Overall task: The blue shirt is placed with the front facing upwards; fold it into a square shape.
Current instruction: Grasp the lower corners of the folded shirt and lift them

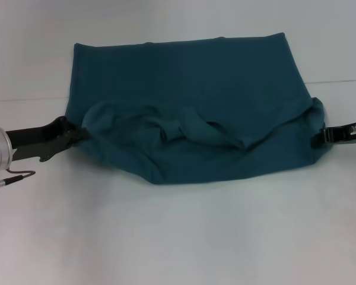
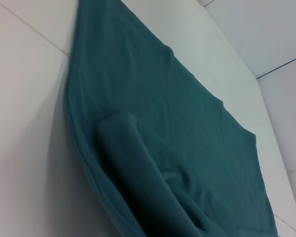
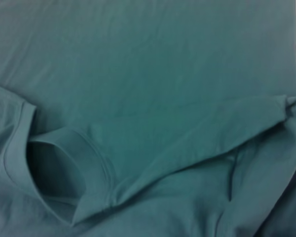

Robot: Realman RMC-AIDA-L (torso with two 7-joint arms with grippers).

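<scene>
The blue shirt lies across the white table, plain teal with no print showing. Its near part is doubled over in a rumpled, bulging fold, with the neck opening showing in the right wrist view. My left gripper is at the fold's left end, shut on the cloth. At the fold's right end, my right gripper is closing on the bunched corner. The left wrist view shows the shirt with a rolled ridge of cloth. The right wrist view is filled by the shirt and a folded sleeve edge.
The white table stretches bare in front of the shirt. A thin seam line in the surface runs behind the shirt's far half on both sides. A cable hangs by the left arm.
</scene>
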